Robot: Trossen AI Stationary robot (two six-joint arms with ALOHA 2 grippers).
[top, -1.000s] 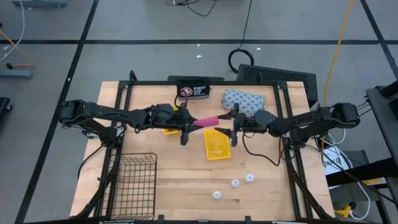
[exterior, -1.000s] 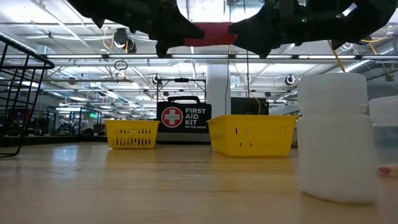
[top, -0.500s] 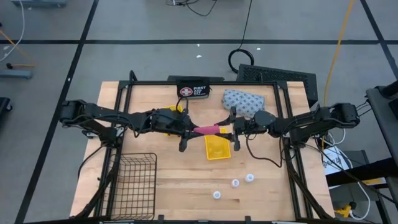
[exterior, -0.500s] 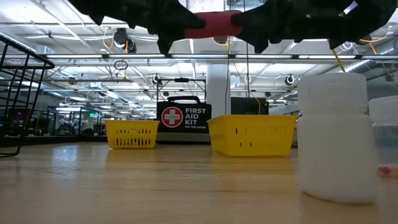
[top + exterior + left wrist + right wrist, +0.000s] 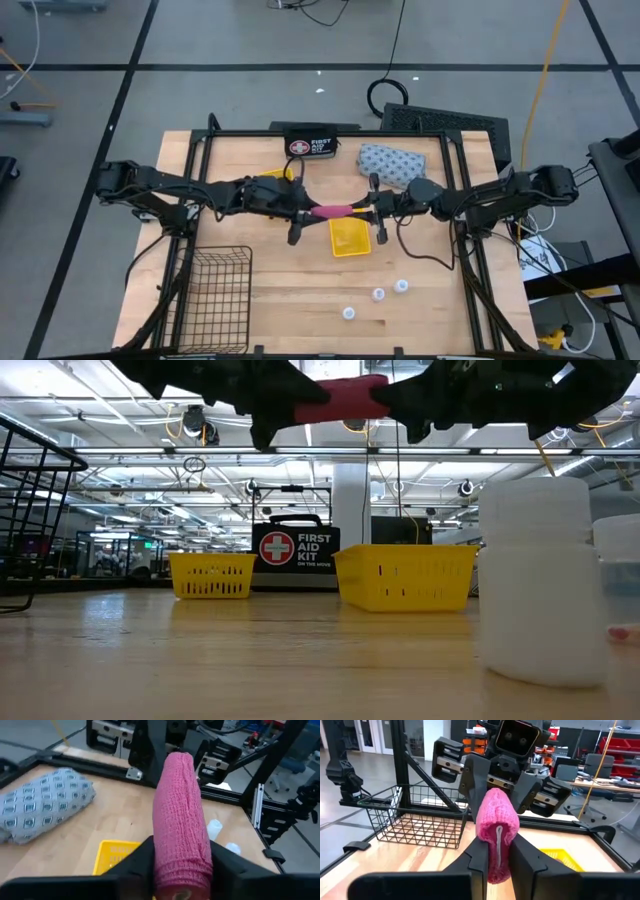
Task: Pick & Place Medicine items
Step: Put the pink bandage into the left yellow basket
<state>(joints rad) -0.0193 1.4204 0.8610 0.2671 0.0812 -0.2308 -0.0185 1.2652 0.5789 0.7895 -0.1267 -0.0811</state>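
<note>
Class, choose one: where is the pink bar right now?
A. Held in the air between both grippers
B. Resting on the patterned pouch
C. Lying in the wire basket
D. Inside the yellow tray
A: the pink bar spans the left gripper and right gripper, above the table.

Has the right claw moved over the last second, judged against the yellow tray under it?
Yes. In the high view the right claw has slid a little down the picture, across the yellow tray's far edge, and shut on the bar.
</note>
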